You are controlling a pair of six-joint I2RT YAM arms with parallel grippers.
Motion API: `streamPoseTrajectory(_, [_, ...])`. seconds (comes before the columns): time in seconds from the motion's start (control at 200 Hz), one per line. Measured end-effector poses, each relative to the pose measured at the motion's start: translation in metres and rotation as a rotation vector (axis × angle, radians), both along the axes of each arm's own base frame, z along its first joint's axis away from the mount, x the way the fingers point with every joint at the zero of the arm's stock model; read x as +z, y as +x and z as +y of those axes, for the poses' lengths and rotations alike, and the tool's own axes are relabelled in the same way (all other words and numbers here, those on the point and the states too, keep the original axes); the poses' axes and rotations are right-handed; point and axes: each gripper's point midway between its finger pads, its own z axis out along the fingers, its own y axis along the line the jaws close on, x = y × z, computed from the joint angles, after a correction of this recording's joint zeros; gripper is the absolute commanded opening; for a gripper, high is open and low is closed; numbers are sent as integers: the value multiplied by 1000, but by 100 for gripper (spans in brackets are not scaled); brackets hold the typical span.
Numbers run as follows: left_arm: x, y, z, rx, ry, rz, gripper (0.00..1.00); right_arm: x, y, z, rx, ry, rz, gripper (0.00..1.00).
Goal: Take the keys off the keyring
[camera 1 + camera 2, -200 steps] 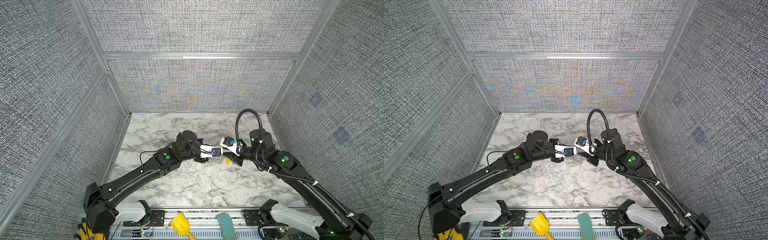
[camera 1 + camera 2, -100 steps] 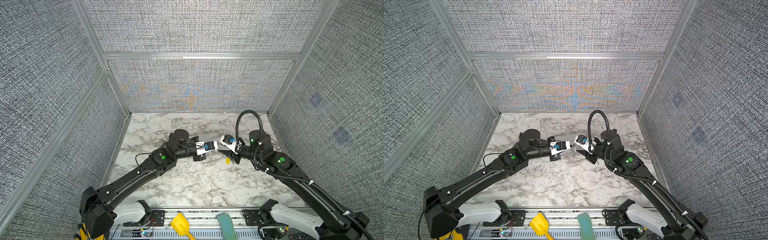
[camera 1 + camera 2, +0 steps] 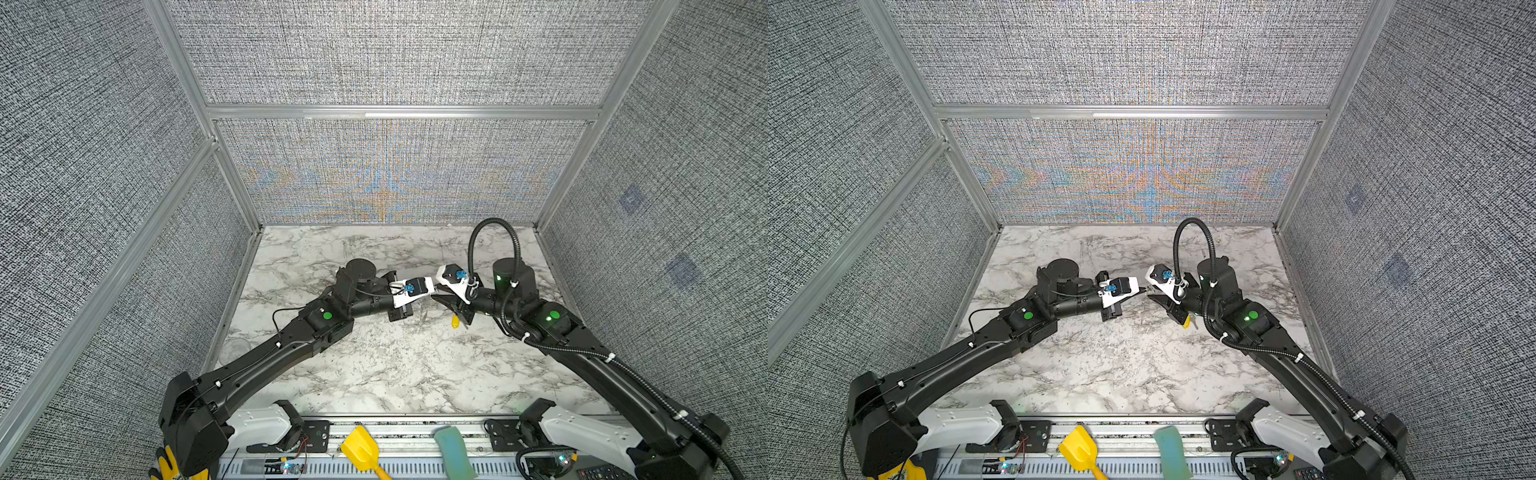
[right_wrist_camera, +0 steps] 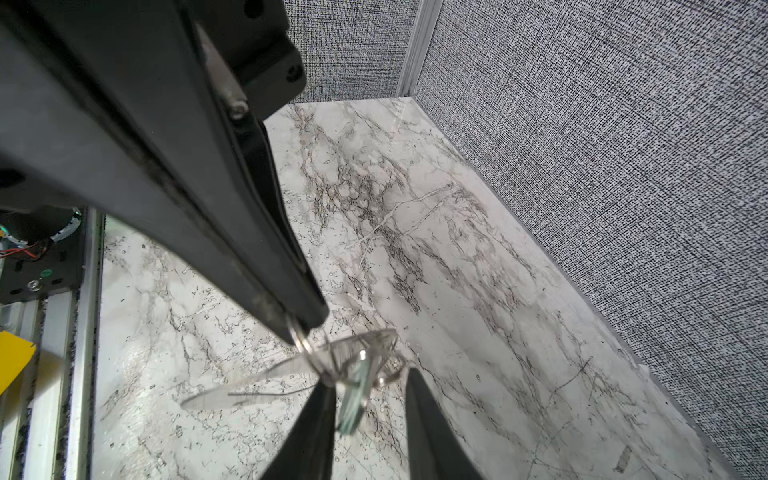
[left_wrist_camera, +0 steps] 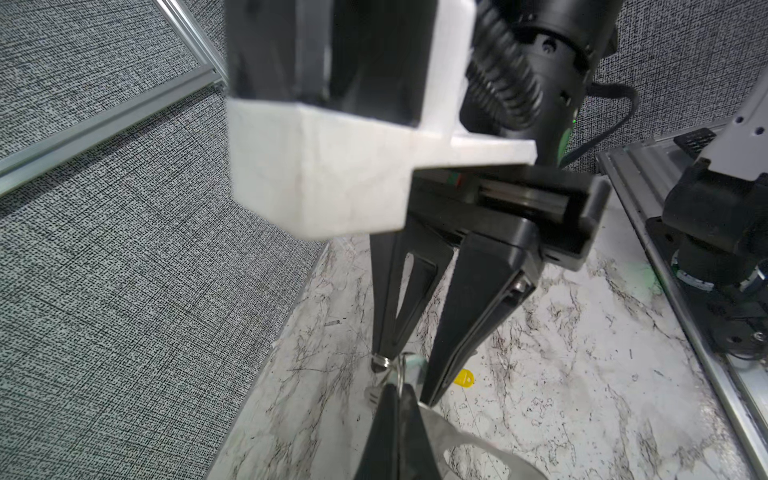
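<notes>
Right wrist view: I see the left gripper (image 4: pixel 307 328) pinched tight on the wire loop (image 4: pixel 300 337) of the keyring (image 4: pixel 257 380). It holds the ring clear of the table (image 4: pixel 415 208) so the keys hang free.
Right gripper (image 4: pixel 370 378): fingers apart, straddling the teal key (image 4: pixel 353 399). I see a gap beside the tag, so it has no grip on it yet.
Why this pose: one arm steadies the ring in the air, and the other comes in from the opposite side to work a key along the loop.
Keyring place: in both top views it sits where the two grippers meet, near frame centre, too small to make out there.
Yellow key (image 3: pixel 456 322): just below the right gripper in a top view. From the left wrist it looks to lie on the marble, off the ring, so I judge one key done.
Next: I'd close on the teal tag and draw it off gently. The thin loop could slip from the left pinch.
</notes>
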Motion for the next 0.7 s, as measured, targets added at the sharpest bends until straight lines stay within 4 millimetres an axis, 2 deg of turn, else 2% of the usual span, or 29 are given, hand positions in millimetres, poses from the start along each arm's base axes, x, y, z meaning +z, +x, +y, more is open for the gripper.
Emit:
streamPoseTrajectory(0.095, [3, 3, 0, 10, -23, 13, 0, 1, 0, 0, -2, 5, -5, 7])
streamPoseTrajectory(0.22, [1, 6, 1, 20, -45, 41, 0, 1, 0, -1, -5, 4, -8, 0])
streamPoseTrajectory(0.7, [-4, 6, 4, 6, -182, 165, 0, -1, -5, 13, 48, -74, -35, 0])
